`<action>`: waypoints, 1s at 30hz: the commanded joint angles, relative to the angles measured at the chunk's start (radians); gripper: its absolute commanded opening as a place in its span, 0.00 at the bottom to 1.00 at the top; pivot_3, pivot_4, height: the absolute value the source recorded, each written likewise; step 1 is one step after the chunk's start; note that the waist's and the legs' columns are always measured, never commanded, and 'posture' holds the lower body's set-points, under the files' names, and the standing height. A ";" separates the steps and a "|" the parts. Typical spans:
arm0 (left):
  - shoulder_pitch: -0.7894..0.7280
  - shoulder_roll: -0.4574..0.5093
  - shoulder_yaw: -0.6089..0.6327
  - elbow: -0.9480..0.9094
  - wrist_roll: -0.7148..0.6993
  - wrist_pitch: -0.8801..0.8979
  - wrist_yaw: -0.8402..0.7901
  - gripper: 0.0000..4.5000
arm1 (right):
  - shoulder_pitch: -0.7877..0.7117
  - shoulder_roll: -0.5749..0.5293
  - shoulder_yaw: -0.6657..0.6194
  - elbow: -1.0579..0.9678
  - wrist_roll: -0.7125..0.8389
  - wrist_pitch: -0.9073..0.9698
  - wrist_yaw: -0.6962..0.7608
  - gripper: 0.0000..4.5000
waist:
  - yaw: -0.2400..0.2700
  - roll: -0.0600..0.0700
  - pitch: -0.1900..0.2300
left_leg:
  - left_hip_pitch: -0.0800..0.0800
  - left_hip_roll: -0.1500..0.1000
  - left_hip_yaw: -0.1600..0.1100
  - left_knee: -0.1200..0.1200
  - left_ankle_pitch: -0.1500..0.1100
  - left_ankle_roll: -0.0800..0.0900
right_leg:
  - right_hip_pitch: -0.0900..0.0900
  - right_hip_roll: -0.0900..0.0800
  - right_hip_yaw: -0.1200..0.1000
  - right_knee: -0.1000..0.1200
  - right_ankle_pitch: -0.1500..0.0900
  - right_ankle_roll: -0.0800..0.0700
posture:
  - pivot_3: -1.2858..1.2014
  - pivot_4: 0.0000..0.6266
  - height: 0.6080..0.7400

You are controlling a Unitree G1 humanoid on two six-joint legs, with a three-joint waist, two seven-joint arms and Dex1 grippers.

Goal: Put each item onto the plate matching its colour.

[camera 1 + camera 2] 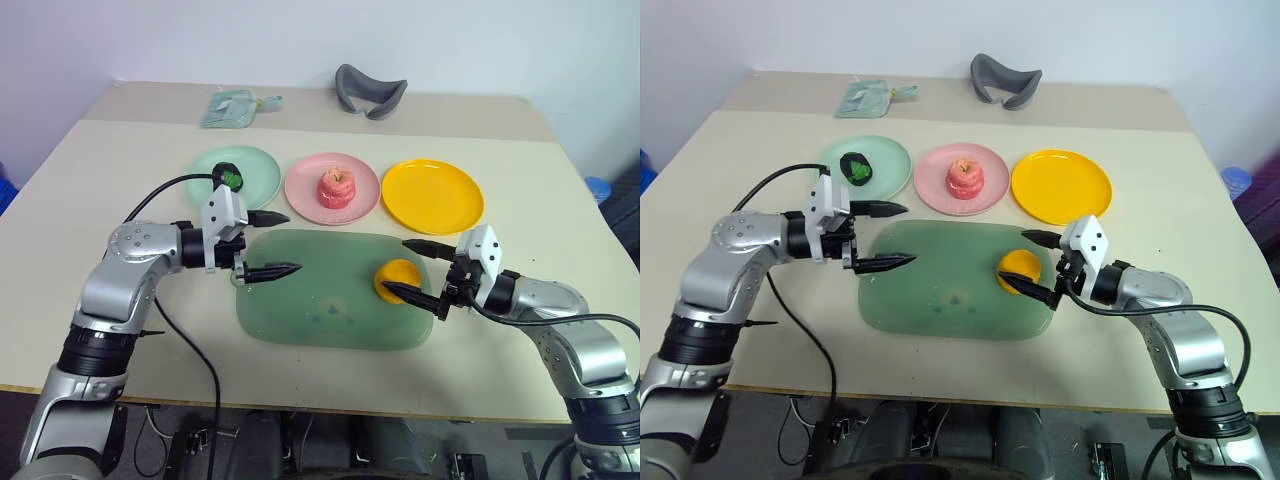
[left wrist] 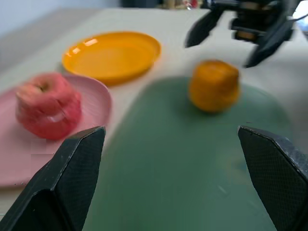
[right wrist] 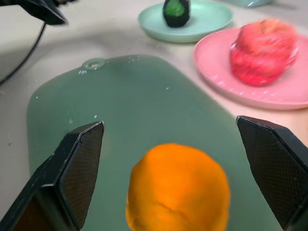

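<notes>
A dark green-and-black ball (image 1: 231, 178) rests on the mint green plate (image 1: 262, 168). The pink-red apple shape (image 1: 337, 187) sits on the pink plate (image 1: 302, 190). Bare and to the right lies the yellow-orange plate (image 1: 433, 195). The orange-yellow ball (image 3: 178, 190) stands at the right end of the translucent green tray (image 1: 320, 295). My right gripper (image 1: 395, 265) is open, its fingers spread to either side of the orange ball and not closed on it. Over the tray's left end my left gripper (image 1: 294, 242) is open and holds nothing.
A grey curved object (image 1: 369, 90) and a clear greenish packet (image 1: 233, 107) lie at the table's far side. A black cable (image 1: 190, 340) trails from my left arm over the table's front edge.
</notes>
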 commanded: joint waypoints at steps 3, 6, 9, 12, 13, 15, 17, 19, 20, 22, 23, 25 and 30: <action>0.057 0.091 0.085 -0.138 -0.125 0.056 -0.065 1.00 | -0.028 0.011 0.036 0.063 -0.044 -0.078 0.053 1.00 | 0.000 0.000 0.000 | 0.000 0.000 -0.001 0.000 0.000 0.000 | 0.000 0.000 0.000 0.000 0.000 0.000 | 0.52 0.24 1.00; 0.108 0.158 0.114 -0.189 -0.186 0.099 -0.116 1.00 | -0.044 0.021 0.050 0.106 -0.062 -0.104 0.073 1.00 | -0.005 0.001 0.000 | 0.001 0.000 -0.001 0.000 0.000 0.000 | 0.000 0.000 0.000 0.000 0.000 0.000 | 0.52 0.24 1.00; 0.142 0.218 0.141 -0.228 -0.230 0.126 -0.147 1.00 | -0.063 0.034 0.061 0.142 -0.075 -0.122 0.086 1.00 | -0.006 0.001 0.000 | 0.001 0.001 -0.001 0.000 0.000 0.000 | -0.001 0.000 0.001 0.001 0.000 0.000 | 0.52 0.24 1.00; 0.162 0.261 0.171 -0.267 -0.267 0.152 -0.155 1.00 | -0.083 0.047 0.067 0.174 -0.085 -0.130 0.093 1.00 | -0.005 0.001 0.001 | 0.001 0.000 -0.001 0.000 0.000 0.000 | -0.001 0.000 0.001 0.001 0.000 0.000 | 0.52 0.24 1.00; 0.166 0.268 0.177 -0.276 -0.278 0.159 -0.152 1.00 | -0.088 0.050 0.068 0.182 -0.088 -0.132 0.094 1.00 | -0.005 0.001 0.001 | 0.001 0.001 -0.001 0.000 0.000 0.000 | -0.001 0.000 0.001 0.002 0.000 0.000 | 0.52 0.24 1.00; 0.171 0.272 0.182 -0.287 -0.287 0.163 -0.141 1.00 | -0.099 0.057 0.069 0.200 -0.094 -0.135 0.093 0.94 | -0.004 0.001 0.001 | 0.001 0.000 -0.001 0.000 0.000 0.000 | -0.001 0.000 0.001 0.002 0.000 0.000 | 0.52 0.24 1.00; 0.176 0.267 0.183 -0.295 -0.285 0.159 -0.124 1.00 | -0.108 0.064 0.066 0.209 -0.092 -0.134 0.093 0.81 | -0.005 0.001 0.001 | 0.001 0.000 -0.001 0.000 0.000 0.000 | -0.002 0.000 0.001 0.002 0.000 0.000 | 0.52 0.24 1.00; 0.189 0.258 0.183 -0.303 -0.269 0.143 -0.103 1.00 | -0.119 0.072 0.053 0.211 -0.086 -0.138 0.086 0.62 | -0.006 0.001 0.001 | 0.001 0.000 -0.001 0.000 0.000 0.000 | -0.002 0.000 0.001 0.002 0.000 0.000 | 0.52 0.24 1.00; 0.195 0.252 0.187 -0.308 -0.268 0.143 -0.086 1.00 | -0.131 0.075 0.043 0.215 -0.075 -0.134 0.085 0.62 | -0.007 0.002 0.001 | 0.001 0.000 0.000 0.000 0.000 0.000 | -0.002 0.000 0.002 0.002 0.000 0.000 | 0.52 0.24 1.00; 0.199 0.238 0.194 -0.315 -0.269 0.145 -0.045 1.00 | -0.176 0.082 0.022 0.240 -0.060 -0.127 0.078 0.62 | -0.008 0.002 0.001 | 0.001 0.000 0.000 0.000 0.000 0.000 | -0.002 0.000 0.002 0.002 0.000 0.000 | 0.52 0.24 1.00; 0.198 0.232 0.194 -0.319 -0.268 0.147 -0.024 1.00 | -0.207 0.085 0.012 0.262 -0.059 -0.128 0.075 0.62 | -0.009 0.002 0.001 | 0.001 0.000 0.000 0.000 0.000 0.000 | -0.002 0.000 0.002 0.002 0.000 0.000 | 0.52 0.24 1.00; 0.191 0.211 0.181 -0.332 -0.241 0.137 0.031 1.00 | -0.302 0.093 -0.006 0.339 -0.059 -0.134 0.064 0.62 | -0.014 0.003 0.002 | 0.001 0.000 0.000 0.000 0.000 0.000 | -0.002 0.000 0.002 0.003 0.000 0.000 | 0.52 0.24 1.00; 0.176 0.141 0.148 -0.383 -0.223 0.176 0.194 1.00 | -0.609 0.132 -0.008 0.773 -0.219 -0.353 -0.087 0.62 | -0.026 0.003 0.002 | 0.001 0.000 0.000 0.000 0.000 0.000 | -0.003 0.000 0.002 0.003 0.000 -0.001 | 0.52 0.24 1.00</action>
